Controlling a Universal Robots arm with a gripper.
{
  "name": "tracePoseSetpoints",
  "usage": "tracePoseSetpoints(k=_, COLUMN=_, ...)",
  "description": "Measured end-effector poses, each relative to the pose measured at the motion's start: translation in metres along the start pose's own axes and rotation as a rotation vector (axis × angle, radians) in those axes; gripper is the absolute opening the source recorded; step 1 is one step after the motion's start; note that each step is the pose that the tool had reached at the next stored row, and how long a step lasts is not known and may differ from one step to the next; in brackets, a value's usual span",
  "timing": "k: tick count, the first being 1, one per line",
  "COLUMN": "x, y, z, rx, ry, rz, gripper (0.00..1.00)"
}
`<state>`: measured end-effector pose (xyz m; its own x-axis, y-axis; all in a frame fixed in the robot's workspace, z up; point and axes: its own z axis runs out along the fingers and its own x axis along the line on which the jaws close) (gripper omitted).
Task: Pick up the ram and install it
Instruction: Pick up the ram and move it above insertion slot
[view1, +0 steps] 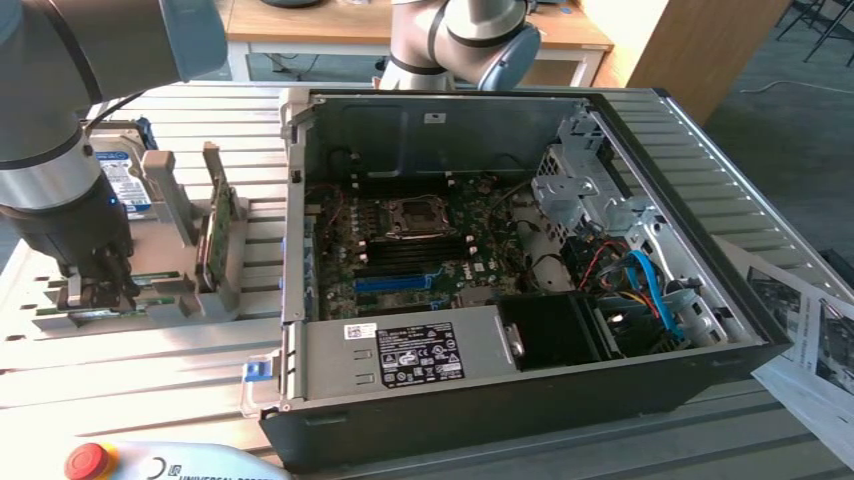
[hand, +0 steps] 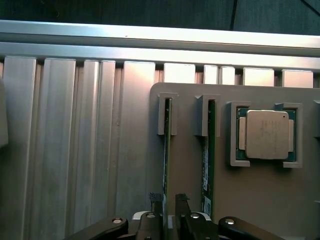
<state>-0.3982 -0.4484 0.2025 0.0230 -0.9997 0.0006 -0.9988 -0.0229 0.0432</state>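
While the gripper (view1: 94, 295) is lowered over the grey holder (hand: 260, 200) at the exterior view's left, its two fingers (hand: 156, 204) are seen spread, one on each side of the ram stick (hand: 166, 145), with a thin gap left at one finger (no pinch can be made out). The ram stick is held on edge in a narrow slot of the holder, its far end caught in a grey bracket. A second stick (hand: 210, 145) is lodged the same way in the neighbouring slot, just beside the first, and a processor (hand: 267, 134) with a silver lid is laid flat in a square pocket next to it. In the exterior view a larger green card (view1: 214, 235) is stood upright near the arm, and a hard drive (view1: 127, 185) is propped behind it. The open computer case (view1: 441, 125) is set on the ribbed metal table (view1: 134, 370) at the exterior view's right of the holder, well apart from the ram stick; a blue slot (view1: 400, 282) is seen on its board.
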Motion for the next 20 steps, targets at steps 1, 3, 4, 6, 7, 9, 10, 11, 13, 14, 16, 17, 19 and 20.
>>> tracePoseSetpoints(k=1, x=-0.0002, y=0.0, z=0.0001, rx=0.0001, ry=0.0, rz=0.0, gripper=0.25)
tracePoseSetpoints(k=3, x=-0.0002, y=0.0, z=0.0, rx=0.0, ry=0.0001, rz=0.0, gripper=0.25)
tracePoseSetpoints(k=4, x=-0.0002, y=-0.0001, z=0.0001, rx=-0.0002, ry=0.0002, rz=0.0, gripper=0.25)
tracePoseSetpoints(k=6, x=-0.0002, y=-0.0001, z=0.0004, rx=-0.0001, ry=0.0001, rz=0.0, gripper=0.25)
tracePoseSetpoints(k=7, x=-0.0002, y=-0.0001, z=0.0005, rx=0.0, ry=0.0, rz=0.0, gripper=0.25)
tracePoseSetpoints(k=9, x=-0.0002, y=-0.0001, z=0.0007, rx=0.0, ry=0.0, rz=0.0, gripper=0.25)
tracePoseSetpoints(k=10, x=-0.0002, y=-0.0001, z=0.0007, rx=0.0, ry=0.0, rz=0.0, gripper=0.25)
tracePoseSetpoints(k=11, x=-0.0002, y=-0.0001, z=0.0007, rx=0.0, ry=0.0, rz=0.0, gripper=0.25)
tracePoseSetpoints(k=13, x=-0.0002, y=-0.0001, z=0.0007, rx=0.0, ry=0.0, rz=0.0, gripper=0.25)
tracePoseSetpoints(k=14, x=-0.0002, y=-0.0001, z=0.0007, rx=0.0, ry=0.0, rz=0.0, gripper=0.25)
tracePoseSetpoints(k=16, x=-0.0002, y=-0.0001, z=0.0007, rx=0.0, ry=0.0, rz=0.0, gripper=0.25)
tracePoseSetpoints(k=17, x=-0.0002, y=-0.0001, z=0.0007, rx=0.0, ry=0.0, rz=0.0, gripper=0.25)
tracePoseSetpoints(k=19, x=-0.0003, y=-0.0001, z=0.0007, rx=0.0001, ry=0.0, rz=0.0, gripper=0.25)
tracePoseSetpoints(k=20, x=-0.0003, y=-0.0001, z=0.0008, rx=0.0001, ry=0.0001, rz=0.0, gripper=0.24)
